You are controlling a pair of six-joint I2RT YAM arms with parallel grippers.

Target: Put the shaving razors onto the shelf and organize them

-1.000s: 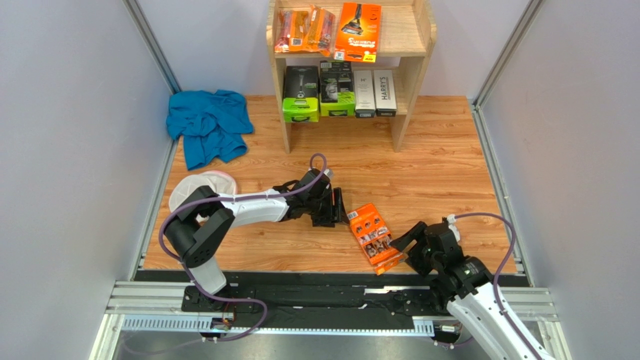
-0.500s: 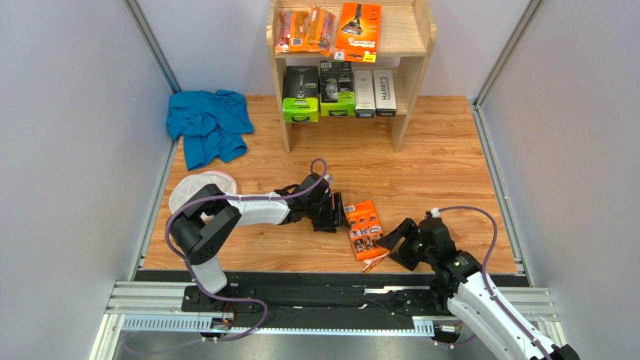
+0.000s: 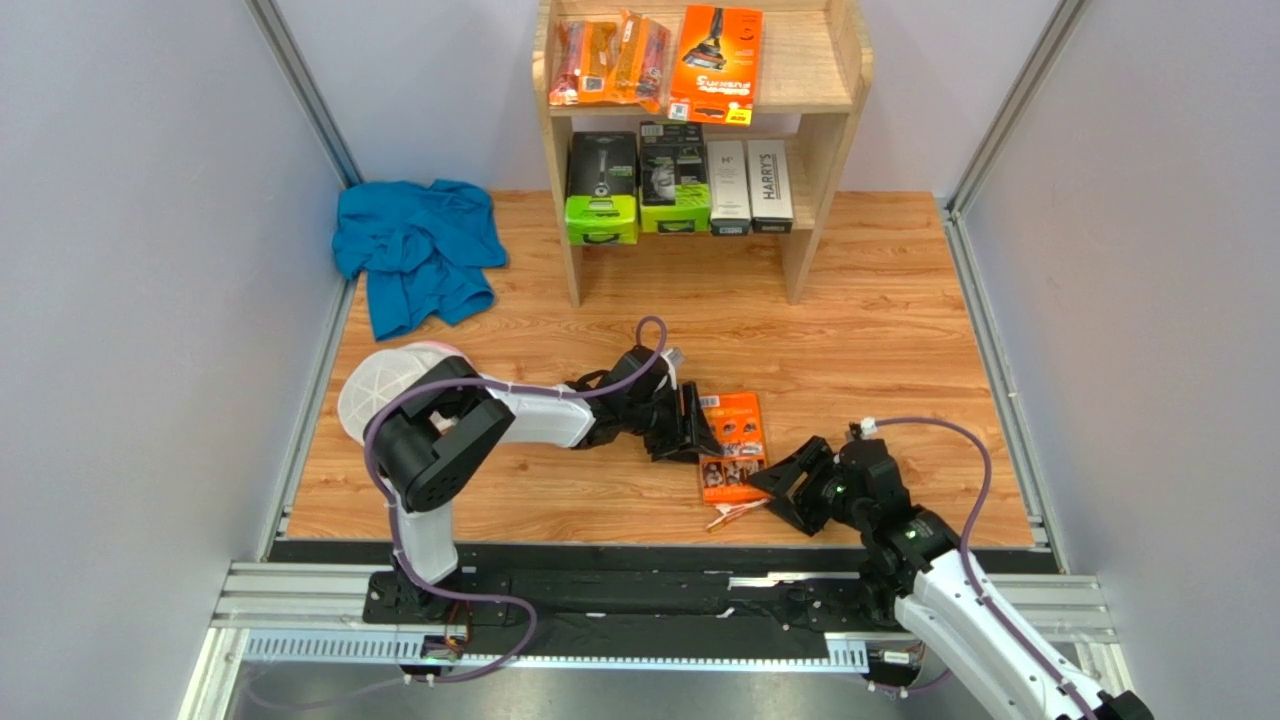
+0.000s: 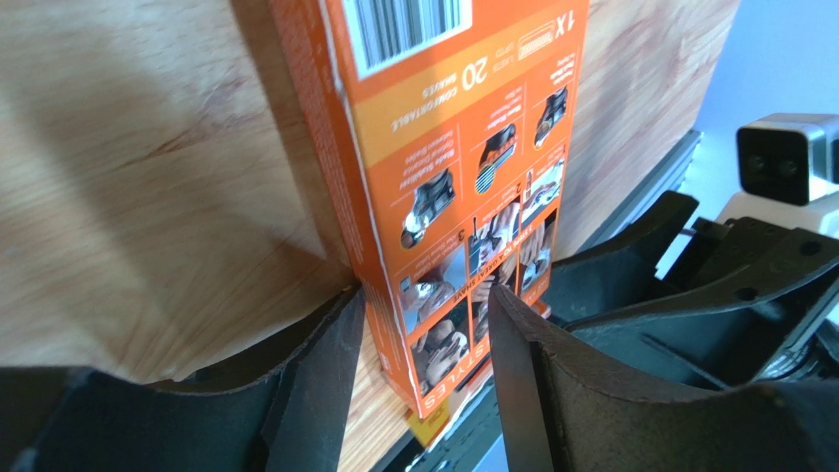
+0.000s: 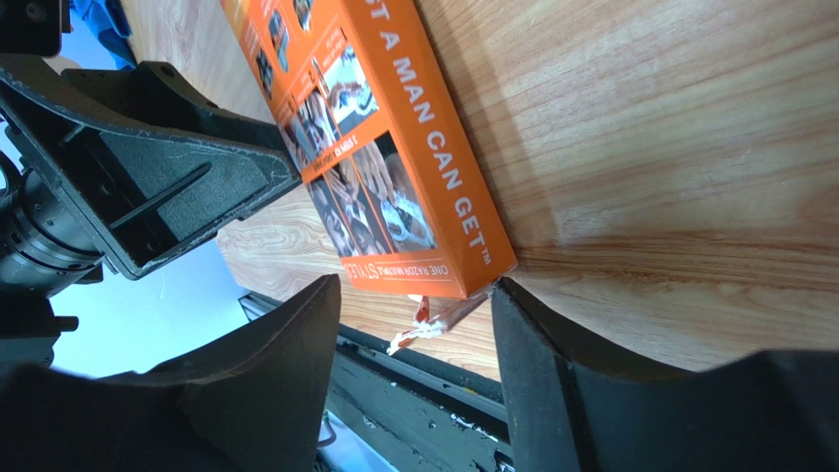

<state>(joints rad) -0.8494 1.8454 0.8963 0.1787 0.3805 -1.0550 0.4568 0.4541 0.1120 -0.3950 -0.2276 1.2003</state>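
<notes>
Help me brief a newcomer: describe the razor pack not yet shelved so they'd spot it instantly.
On the wooden table in front of the shelf, look between the left gripper and right gripper. A flat orange box lies there, the only razor pack off the shelf, its face showing small photo panels.

Robot lab cell: grey partition walls [image 3: 135, 300], aluminium rail [image 3: 301, 603].

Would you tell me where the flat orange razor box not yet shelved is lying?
In the top view, the flat orange razor box lies on the wooden tabletop near centre, between the left arm's fingers and the right arm's fingers.
</notes>
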